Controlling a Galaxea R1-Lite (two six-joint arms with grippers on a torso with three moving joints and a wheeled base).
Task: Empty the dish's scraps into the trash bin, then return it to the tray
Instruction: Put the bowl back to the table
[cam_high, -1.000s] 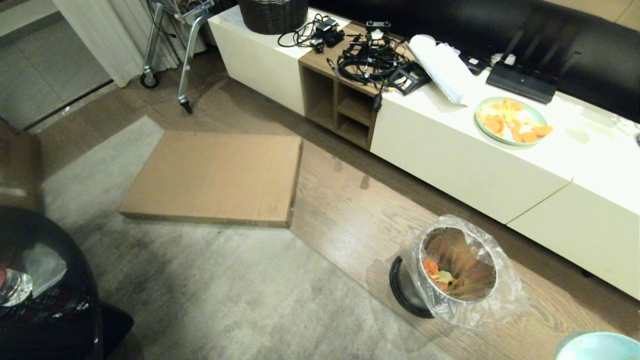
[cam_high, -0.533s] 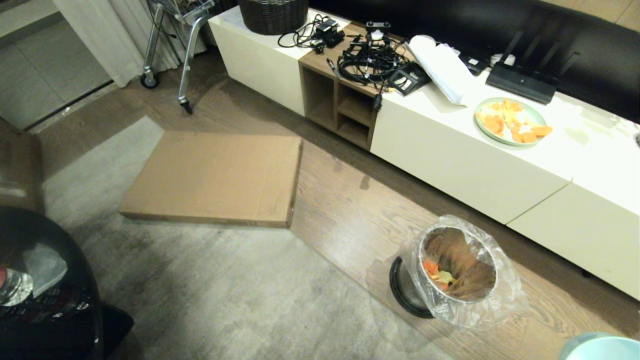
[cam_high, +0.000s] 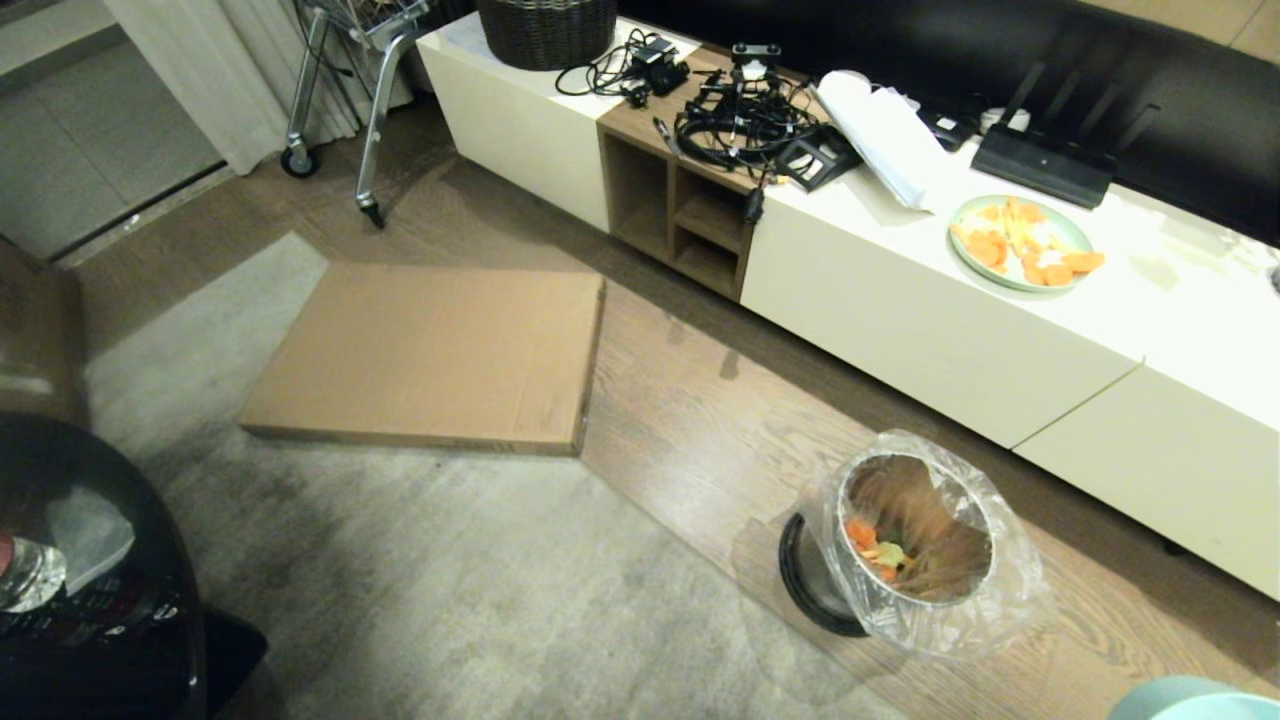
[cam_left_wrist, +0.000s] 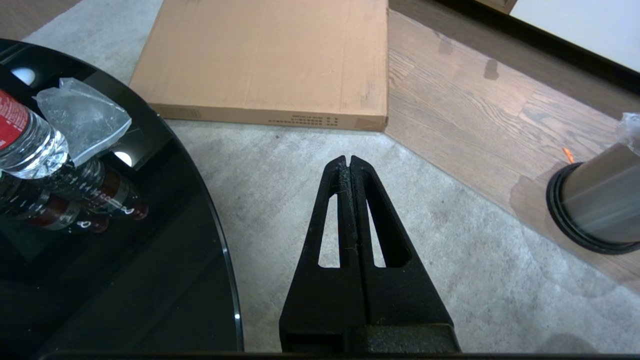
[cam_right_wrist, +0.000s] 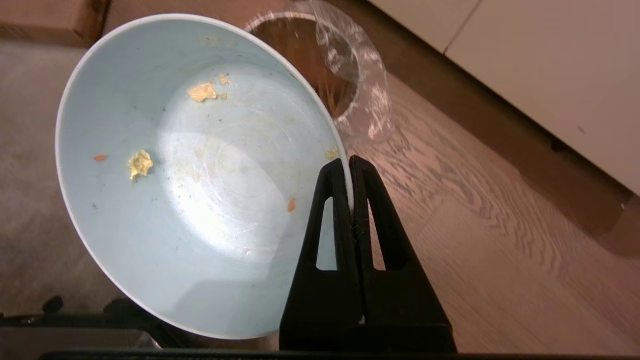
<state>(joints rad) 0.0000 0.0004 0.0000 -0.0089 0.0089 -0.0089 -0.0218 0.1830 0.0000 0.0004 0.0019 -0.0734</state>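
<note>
My right gripper (cam_right_wrist: 348, 162) is shut on the rim of the dish (cam_right_wrist: 190, 190), a pale blue-white bowl held tilted above the wooden floor. Only a few yellow and orange crumbs (cam_right_wrist: 140, 164) cling inside it. In the head view just the dish's edge (cam_high: 1190, 700) shows, at the lower right corner. The trash bin (cam_high: 915, 545) stands on the floor just beyond the dish, with its clear liner (cam_right_wrist: 365, 85) and orange and yellow scraps (cam_high: 875, 550) inside. My left gripper (cam_left_wrist: 348, 161) is shut and empty, parked over the grey rug. The tray is out of view.
A flat cardboard box (cam_high: 430, 355) lies on the floor to the left. A long white cabinet (cam_high: 950, 330) carries a pale-green plate of orange pieces (cam_high: 1025, 243), cables and a woven basket (cam_high: 547, 30). A black glass table (cam_high: 90, 600) with a bottle (cam_left_wrist: 25, 145) is near left. One orange bit (cam_left_wrist: 568, 155) lies beside the bin.
The dish's edge has sunk lower in the head view's bottom right corner, nearly out of it. The bin, the box and the left arm have kept still.
</note>
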